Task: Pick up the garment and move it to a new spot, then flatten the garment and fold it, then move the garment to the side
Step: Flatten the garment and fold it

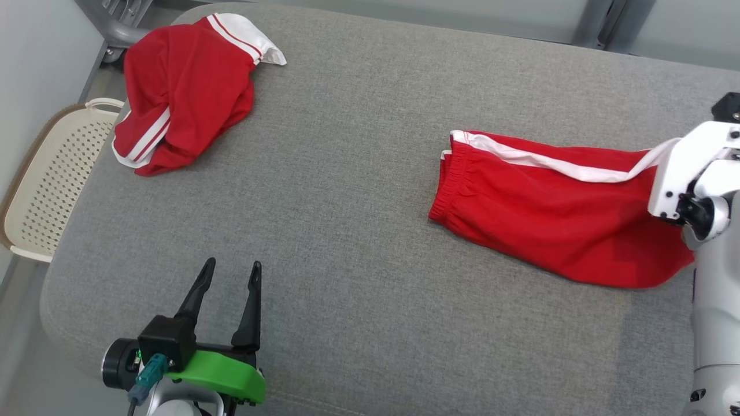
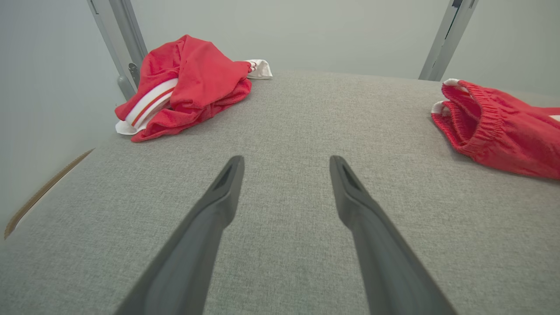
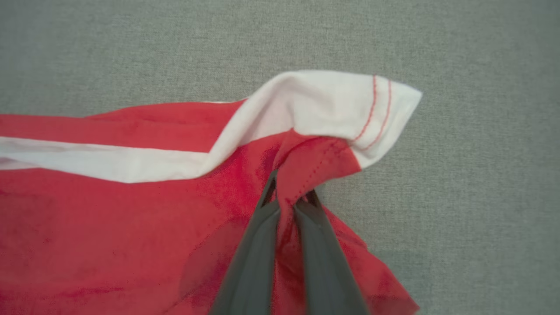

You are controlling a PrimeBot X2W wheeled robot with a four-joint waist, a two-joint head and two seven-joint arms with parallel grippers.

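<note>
Judged the red shorts (image 1: 549, 214) light, soft and limp, best taken at a hem corner or the waistband. Found them flat on the right of the worktop (image 1: 358, 173), long axis across it, waistband pointing left, hem right. Saw right fingers (image 3: 253, 245) clenched on the white-trimmed hem corner, left fingers (image 1: 250, 312) spread and empty.

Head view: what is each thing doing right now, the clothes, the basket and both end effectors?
red shorts: lying fairly flat, hem corner pinched.
crumpled red garment: bunched up, untouched.
basket: standing beside the grey surface.
left end effector: open, holding nothing.
right end effector: shut on the red shorts.
</note>
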